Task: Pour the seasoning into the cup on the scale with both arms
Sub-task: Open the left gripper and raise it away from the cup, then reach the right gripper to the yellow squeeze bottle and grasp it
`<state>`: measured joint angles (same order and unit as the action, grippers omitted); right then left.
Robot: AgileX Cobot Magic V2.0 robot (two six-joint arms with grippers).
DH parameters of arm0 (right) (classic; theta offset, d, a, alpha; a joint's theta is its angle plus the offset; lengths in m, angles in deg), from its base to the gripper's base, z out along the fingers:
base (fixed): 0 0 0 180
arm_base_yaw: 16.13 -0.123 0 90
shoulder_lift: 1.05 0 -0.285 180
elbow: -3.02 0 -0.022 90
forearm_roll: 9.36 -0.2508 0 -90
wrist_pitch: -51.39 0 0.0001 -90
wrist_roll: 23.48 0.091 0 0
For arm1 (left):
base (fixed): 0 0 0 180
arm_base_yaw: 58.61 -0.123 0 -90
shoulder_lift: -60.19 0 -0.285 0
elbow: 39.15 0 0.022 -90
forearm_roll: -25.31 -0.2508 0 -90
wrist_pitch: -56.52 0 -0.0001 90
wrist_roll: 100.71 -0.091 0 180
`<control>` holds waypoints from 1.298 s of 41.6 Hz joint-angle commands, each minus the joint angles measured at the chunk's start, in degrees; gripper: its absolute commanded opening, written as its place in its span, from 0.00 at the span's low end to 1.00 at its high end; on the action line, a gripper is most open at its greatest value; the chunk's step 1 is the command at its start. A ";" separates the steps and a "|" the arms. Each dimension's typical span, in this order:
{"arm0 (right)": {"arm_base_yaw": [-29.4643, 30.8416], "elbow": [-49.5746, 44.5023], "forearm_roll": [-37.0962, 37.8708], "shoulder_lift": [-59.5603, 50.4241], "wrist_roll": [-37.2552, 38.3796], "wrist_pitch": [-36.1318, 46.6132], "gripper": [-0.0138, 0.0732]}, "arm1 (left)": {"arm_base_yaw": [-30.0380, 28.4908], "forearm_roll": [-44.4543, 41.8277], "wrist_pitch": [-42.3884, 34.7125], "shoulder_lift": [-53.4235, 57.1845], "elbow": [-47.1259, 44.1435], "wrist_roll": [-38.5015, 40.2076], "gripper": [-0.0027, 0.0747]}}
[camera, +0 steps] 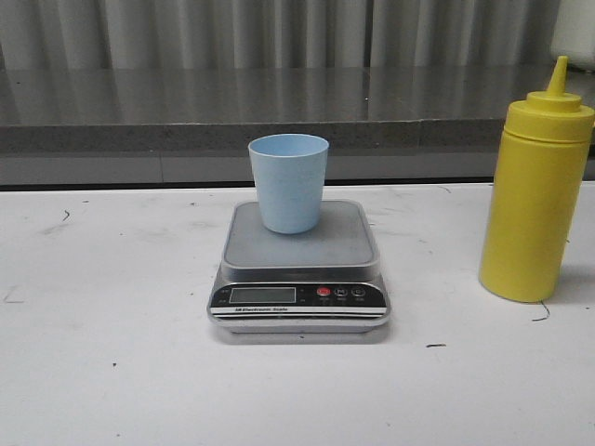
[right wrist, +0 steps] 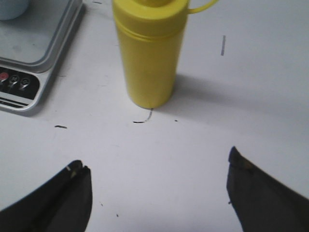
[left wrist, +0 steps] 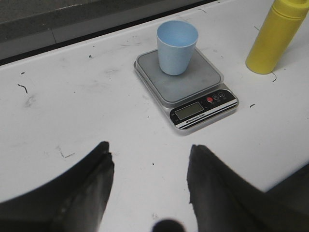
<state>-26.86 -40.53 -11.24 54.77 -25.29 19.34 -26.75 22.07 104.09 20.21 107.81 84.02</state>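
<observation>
The pale blue cup [camera: 289,181] stands upright on the silver scale [camera: 299,269] at the table's middle; both also show in the left wrist view, the cup [left wrist: 176,47] on the scale [left wrist: 186,84]. The yellow seasoning bottle [camera: 536,190] stands upright on the table to the right of the scale, and shows in the left wrist view [left wrist: 274,37] and the right wrist view [right wrist: 149,53]. My left gripper [left wrist: 149,150] is open and empty, short of the scale. My right gripper [right wrist: 157,164] is open and empty, short of the bottle. Neither gripper shows in the front view.
The white table [camera: 112,307] carries a few dark scuff marks. A grey ledge [camera: 186,125] and a corrugated wall run along the back. A corner of the scale [right wrist: 29,72] lies beside the bottle in the right wrist view.
</observation>
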 commanded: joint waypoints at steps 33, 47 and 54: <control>-1.57 -21.90 -2.26 36.66 0.68 95.54 0.84 | 0.21 0.44 -3.89 -0.12 1.45 0.21 0.48; -1.57 -18.81 -4.44 50.29 3.27 105.73 0.84 | 0.21 0.44 -3.89 -0.12 1.45 0.21 0.48; -1.57 -15.86 -3.61 52.91 3.27 105.73 0.84 | 0.21 0.44 -3.89 -0.12 1.45 0.21 0.48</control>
<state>-28.33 -58.46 -15.81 108.34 -22.13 116.24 -26.75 22.21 104.09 20.21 107.81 84.02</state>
